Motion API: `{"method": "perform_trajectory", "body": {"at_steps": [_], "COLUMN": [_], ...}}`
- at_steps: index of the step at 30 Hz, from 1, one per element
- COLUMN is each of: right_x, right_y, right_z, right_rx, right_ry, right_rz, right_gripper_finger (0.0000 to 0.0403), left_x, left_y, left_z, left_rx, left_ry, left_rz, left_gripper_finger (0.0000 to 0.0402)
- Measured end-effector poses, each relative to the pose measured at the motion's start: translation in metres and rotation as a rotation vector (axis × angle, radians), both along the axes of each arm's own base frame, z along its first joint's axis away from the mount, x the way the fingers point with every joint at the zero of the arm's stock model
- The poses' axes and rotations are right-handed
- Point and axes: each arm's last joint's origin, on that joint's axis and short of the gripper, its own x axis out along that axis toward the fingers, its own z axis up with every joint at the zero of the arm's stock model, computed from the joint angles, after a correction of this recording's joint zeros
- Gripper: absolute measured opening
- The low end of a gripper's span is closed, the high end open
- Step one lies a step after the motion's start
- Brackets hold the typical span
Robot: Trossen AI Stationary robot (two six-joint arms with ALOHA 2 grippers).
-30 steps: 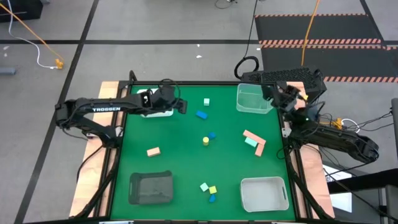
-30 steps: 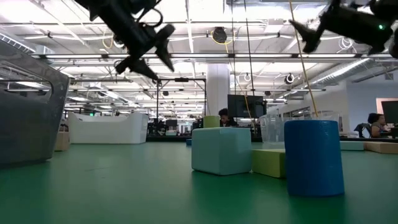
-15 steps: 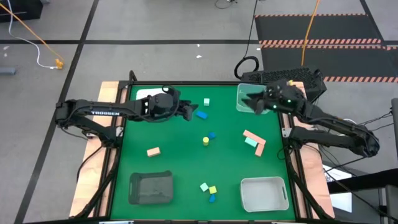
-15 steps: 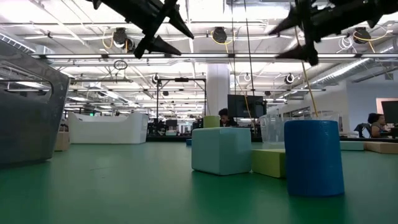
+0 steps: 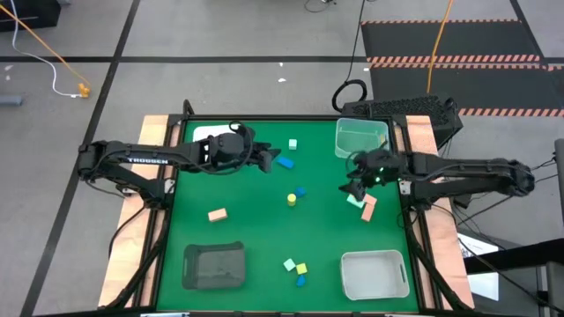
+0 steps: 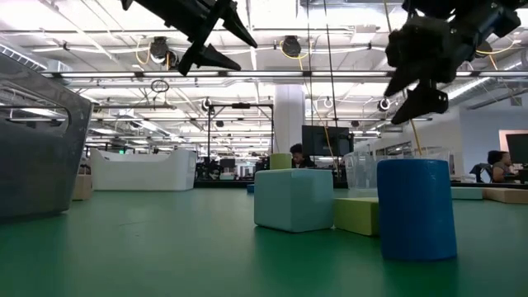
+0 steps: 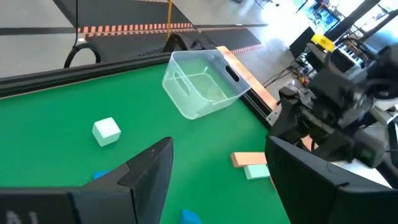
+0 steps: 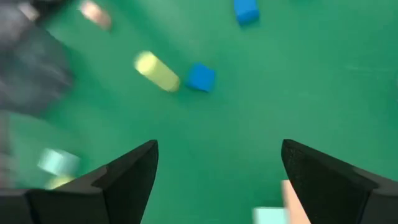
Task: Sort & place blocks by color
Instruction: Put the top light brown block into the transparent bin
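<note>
Small blocks lie scattered on the green table. My left gripper [image 5: 265,159] is open and held above the table, just left of a blue block [image 5: 285,162] and near a mint cube [image 5: 292,143]. In the left wrist view it [image 7: 217,180] holds nothing; the mint cube [image 7: 106,130] lies ahead of it. My right gripper [image 5: 356,181] is open over a salmon bar [image 5: 356,191], a mint block [image 5: 355,202] and another salmon block [image 5: 368,209]. The right wrist view shows its fingers [image 8: 217,180] empty above a yellow cylinder [image 8: 157,70] and a blue cube [image 8: 201,76].
A clear tray [image 5: 359,139] stands at the far right, a white tray [image 5: 374,274] at the near right and a dark tray [image 5: 214,266] at the near left. A salmon block [image 5: 217,214] lies left of centre. Mint [image 5: 288,263], yellow [image 5: 301,269] and blue [image 5: 301,280] blocks cluster by the near edge.
My left gripper has moved a little up and toward the table's right, staying near the blue block, then held still. My right gripper has swung from the far right corner, past the clear tray, toward the near side and down over the salmon and mint blocks. No block has moved.
</note>
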Motion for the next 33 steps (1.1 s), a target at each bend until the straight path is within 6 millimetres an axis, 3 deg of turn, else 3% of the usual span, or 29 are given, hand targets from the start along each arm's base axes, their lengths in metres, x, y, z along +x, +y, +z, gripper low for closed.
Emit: {"method": "perform_trajectory", "body": {"at_steps": [5,17,28,33], "right_x": [0.011,0.02,0.03,0.033], "right_y": [0.005,0.004,0.005,0.004], "right_z": [-0.019,-0.064,-0.086,-0.096], "right_rx": [-0.195,-0.185,-0.138,-0.132], "right_ry": [0.17,0.533,0.61,0.665], "right_rz": [0.044,-0.047,-0.069,-0.077], "right_gripper_finger": [0.0329,0.0329,0.0325,0.0285], "left_x": [-0.003,-0.022,-0.031,-0.031], "left_y": [-0.002,-0.008,-0.009,-0.011], "left_z": [0.005,0.02,0.031,0.03], "left_rx": [-0.009,-0.009,0.026,0.015], "left_ry": [-0.019,-0.03,-0.057,-0.055], "left_rz": [-0.042,-0.06,-0.071,-0.074], "left_gripper_finger": [0.0255,0.0255,0.0255,0.0255]}}
